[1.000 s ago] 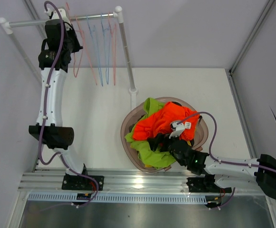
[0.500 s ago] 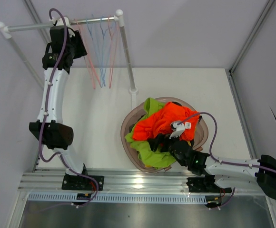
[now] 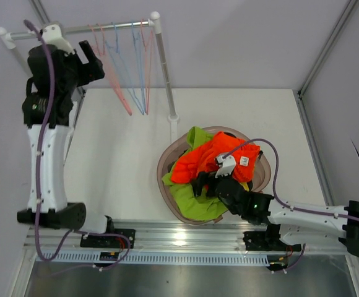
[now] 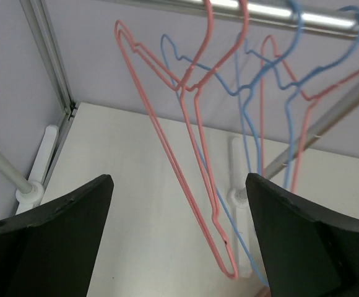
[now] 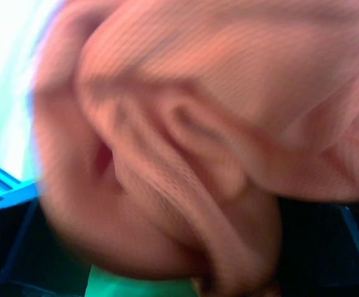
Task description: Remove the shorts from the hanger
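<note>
Looking down from the top view, the left gripper (image 3: 95, 60) is up at the silver metal rail (image 3: 117, 26), far and to the left of the round brown plastic basket (image 3: 163, 162), jaws spread, nothing in them. The thin pink and blue wire hangers (image 3: 129, 74) on that rail are all bare! The shorts are heaped in the basket: the bright orange shorts (image 3: 213, 154) on top, the lime green shorts (image 3: 195, 203) spilling over the near rim. From the left gripper the heap lies well apart, down toward the near right. The right gripper (image 3: 209, 184) is right at the basket, nosed into the pile, so the right arm is much nearer. The heap is bunched, with no clear long axis. The white table (image 3: 117, 154) around the basket looks flat and open.

Left wrist view: both black fingers (image 4: 74, 216) stand wide, and the hangers (image 4: 167, 148) dangle tilted just ahead, no cloth on any.

Right wrist view: blurred orange fabric (image 5: 198, 111) fills the lens, with a sliver of green (image 5: 136, 288) below. The dark fingers (image 5: 9, 253) sit far out at the lower corners, released, cloth draped across but not pinched. My read: nothing is left to unhook, and room to back out is plentiful.
</note>
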Available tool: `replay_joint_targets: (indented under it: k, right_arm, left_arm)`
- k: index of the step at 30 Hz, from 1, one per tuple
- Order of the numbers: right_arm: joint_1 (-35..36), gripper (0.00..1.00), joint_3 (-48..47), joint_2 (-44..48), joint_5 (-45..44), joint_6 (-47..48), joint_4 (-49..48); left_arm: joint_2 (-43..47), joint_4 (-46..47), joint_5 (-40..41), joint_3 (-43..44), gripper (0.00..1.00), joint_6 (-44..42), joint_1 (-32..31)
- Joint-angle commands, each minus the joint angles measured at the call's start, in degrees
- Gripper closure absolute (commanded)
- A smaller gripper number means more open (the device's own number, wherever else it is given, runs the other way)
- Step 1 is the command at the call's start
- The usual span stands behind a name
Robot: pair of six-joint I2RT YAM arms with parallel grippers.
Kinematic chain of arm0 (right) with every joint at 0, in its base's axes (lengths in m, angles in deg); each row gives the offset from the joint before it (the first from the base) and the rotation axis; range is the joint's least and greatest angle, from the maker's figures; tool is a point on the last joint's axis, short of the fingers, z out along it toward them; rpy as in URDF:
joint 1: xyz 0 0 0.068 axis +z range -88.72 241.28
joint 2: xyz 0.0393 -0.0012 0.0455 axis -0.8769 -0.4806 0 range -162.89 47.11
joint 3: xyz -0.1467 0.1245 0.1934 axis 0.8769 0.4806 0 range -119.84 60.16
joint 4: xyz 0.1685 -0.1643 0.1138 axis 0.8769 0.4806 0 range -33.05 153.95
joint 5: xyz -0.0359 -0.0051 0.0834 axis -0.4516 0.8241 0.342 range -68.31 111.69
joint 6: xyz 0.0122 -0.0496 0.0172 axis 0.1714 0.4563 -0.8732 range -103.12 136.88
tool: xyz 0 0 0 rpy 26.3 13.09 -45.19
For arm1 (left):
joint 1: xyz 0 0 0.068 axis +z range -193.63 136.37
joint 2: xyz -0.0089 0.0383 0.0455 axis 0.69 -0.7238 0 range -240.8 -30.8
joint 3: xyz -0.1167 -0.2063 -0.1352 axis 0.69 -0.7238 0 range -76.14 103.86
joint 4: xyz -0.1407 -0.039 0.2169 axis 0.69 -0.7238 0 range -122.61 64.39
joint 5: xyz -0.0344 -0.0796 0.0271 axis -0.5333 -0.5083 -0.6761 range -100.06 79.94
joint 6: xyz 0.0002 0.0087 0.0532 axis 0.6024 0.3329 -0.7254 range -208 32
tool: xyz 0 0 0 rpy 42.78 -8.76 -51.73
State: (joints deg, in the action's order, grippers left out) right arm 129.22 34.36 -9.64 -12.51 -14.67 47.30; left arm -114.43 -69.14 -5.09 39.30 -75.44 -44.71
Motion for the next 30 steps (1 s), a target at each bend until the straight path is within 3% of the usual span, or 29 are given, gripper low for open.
replay_joint_targets:
  k: [1,3,6,9,12,16,20,24,30]
  right_arm:
    - [3.6,0.01,-13.2,3.7,-10.6,2.5,15.5]
    - [4.8,0.01,-18.9,4.3,-13.0,5.1,20.9]
    - [6.6,0.01,-32.7,3.6,-17.1,7.6,27.6]
    - [7.2,0.00,-40.3,2.7,-18.2,9.0,34.9]
    - [8.7,0.01,-47.2,3.3,-19.1,7.2,43.0]
    - [12.4,0.01,-43.7,13.4,-21.5,4.7,46.2]
    - [13.4,0.00,-34.3,23.3,-21.8,1.1,47.4]
    - [13.3,0.01,-30.6,30.1,-22.2,-0.8,50.9]
    - [13.3,0.01,-28.7,36.5,-25.2,-1.8,56.7]
  left_arm:
    - [8.8,0.3,-3.4,-3.6,0.03,1.3,0.2]
    - [14.8,0.5,-4.5,-7.8,0.01,1.5,0.3]
    - [24.5,2.5,-8.2,-21.9,0.01,1.8,0.3]
    - [34.5,4.9,-10.9,-28.7,0.01,1.8,0.2]
    - [44.7,6.7,-13.9,-41.6,0.01,1.9,0.2]
    - [54.0,3.9,-12.4,-49.9,0.01,0.7,-0.8]
    - [62.2,3.8,-9.8,-62.7,0.01,0.5,-1.8]
    - [66.9,4.3,-11.9,-66.5,0.01,5.8,-2.3]
    - [69.0,4.9,-14.7,-67.9,0.01,7.0,-2.5]
